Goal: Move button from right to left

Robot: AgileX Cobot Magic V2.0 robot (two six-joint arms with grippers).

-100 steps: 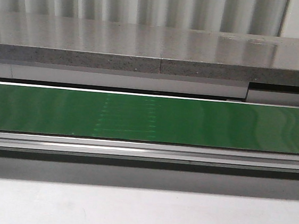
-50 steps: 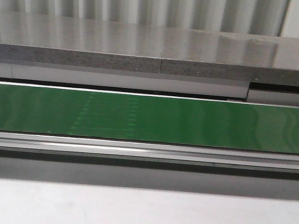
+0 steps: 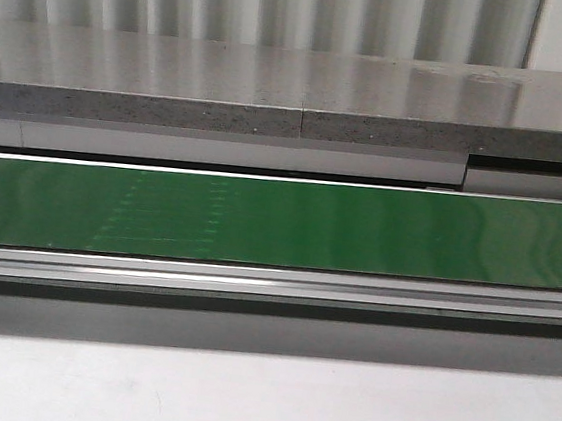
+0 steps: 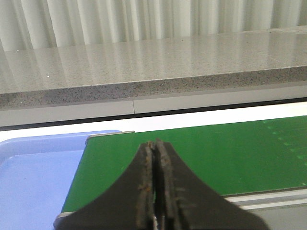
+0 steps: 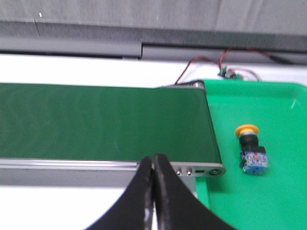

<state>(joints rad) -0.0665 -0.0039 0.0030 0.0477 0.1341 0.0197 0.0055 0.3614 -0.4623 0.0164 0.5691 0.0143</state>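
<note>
Button lies on its side in the green tray, right of centre in my right wrist frame, beside the green belt's end. Both my left gripper and right gripper are closed, empty.

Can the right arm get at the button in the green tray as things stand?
Probably yes. The button lies alone on the green tray, just past the conveyor belt end, nothing around it. The right gripper is shut, so it must open first.
</note>
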